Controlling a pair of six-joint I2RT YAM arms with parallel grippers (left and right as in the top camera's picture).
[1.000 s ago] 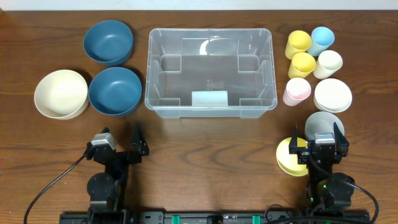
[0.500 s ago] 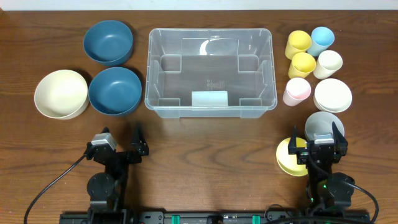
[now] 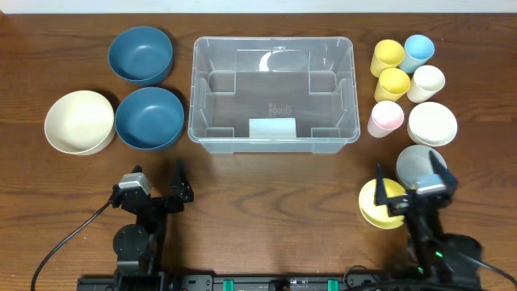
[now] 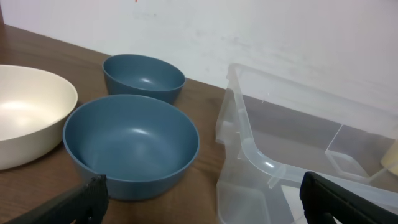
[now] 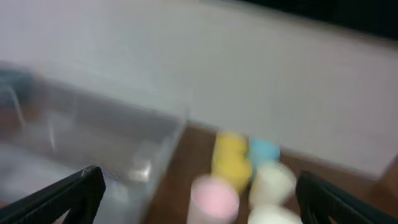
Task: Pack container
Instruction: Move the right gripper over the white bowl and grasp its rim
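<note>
The container (image 3: 273, 93), a large clear plastic bin with a pale label on its near wall, stands empty at the table's back centre. My left gripper (image 3: 158, 176) is open near the front left and holds nothing. In the left wrist view its jaws (image 4: 202, 190) frame a blue bowl (image 4: 130, 146) and the container's corner (image 4: 249, 146). My right gripper (image 3: 409, 168) is open at the front right, above a grey bowl (image 3: 418, 164) and a yellow bowl (image 3: 376, 204). The right wrist view is blurred. It shows the open gripper (image 5: 199, 183), the container (image 5: 93, 130) and a pink cup (image 5: 213, 198).
Left of the container are two blue bowls (image 3: 141, 54) (image 3: 149, 116) and a cream bowl (image 3: 79, 121). To its right stand two yellow cups (image 3: 388, 55) (image 3: 393, 82), a blue cup (image 3: 418, 51), a cream cup (image 3: 426, 82), a pink cup (image 3: 385, 119) and a white bowl (image 3: 432, 124).
My right arm has started to move: its gripper has risen and tilted, still open. The left arm and all the objects are where they were.
</note>
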